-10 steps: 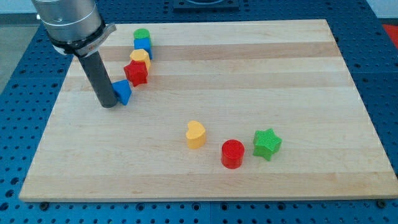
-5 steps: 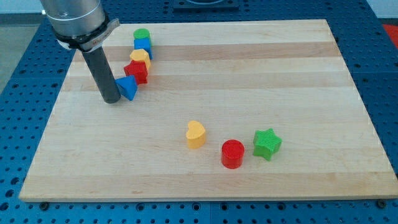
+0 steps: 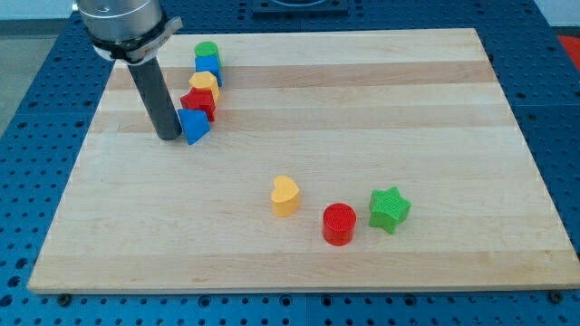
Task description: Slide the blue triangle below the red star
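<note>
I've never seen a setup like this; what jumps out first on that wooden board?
A thick dark rod comes down at the view's upper left, my tip right against the left side of the blue triangle. Directly above it sits the red star. Lower right of centre stand a yellow heart, red cylinder and green star.

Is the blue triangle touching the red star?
Yes. The blue triangle sits just below the red star, edges meeting, with my tip at its left.
</note>
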### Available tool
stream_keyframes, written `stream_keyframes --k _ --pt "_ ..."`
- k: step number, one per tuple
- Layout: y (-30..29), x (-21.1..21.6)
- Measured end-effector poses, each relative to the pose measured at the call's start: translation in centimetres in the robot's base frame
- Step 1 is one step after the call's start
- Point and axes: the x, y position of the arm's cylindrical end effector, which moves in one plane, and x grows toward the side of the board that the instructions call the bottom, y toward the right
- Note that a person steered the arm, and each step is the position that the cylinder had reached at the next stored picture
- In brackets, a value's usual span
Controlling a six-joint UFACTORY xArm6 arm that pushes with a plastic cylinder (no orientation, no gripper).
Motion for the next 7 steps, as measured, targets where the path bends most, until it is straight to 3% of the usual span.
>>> stream_keyframes --k 7 --pt "1.8 2.5"
